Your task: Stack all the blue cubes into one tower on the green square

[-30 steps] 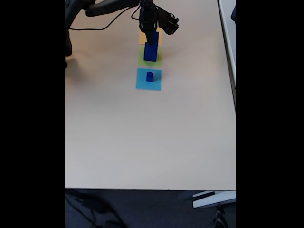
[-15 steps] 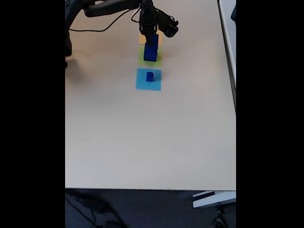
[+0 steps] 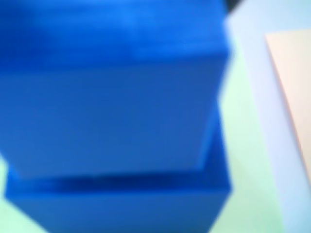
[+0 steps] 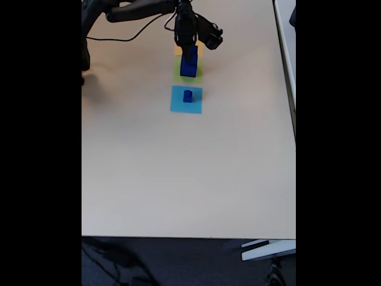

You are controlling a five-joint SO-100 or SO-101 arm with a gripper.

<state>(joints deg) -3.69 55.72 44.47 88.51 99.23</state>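
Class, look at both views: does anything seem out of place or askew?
One small blue cube sits apart on the light-blue square, not with the tower on the green square. In the wrist view, the upper cube looks slightly offset on the one below, though blur makes that uncertain.

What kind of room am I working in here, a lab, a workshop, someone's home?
Likely an office or lab bench, hedged. A plain beige table carries taped-down paper targets: the green square, a light-blue square. Dark carpet-like floor shows below its edge, and a black cable trails across the top.
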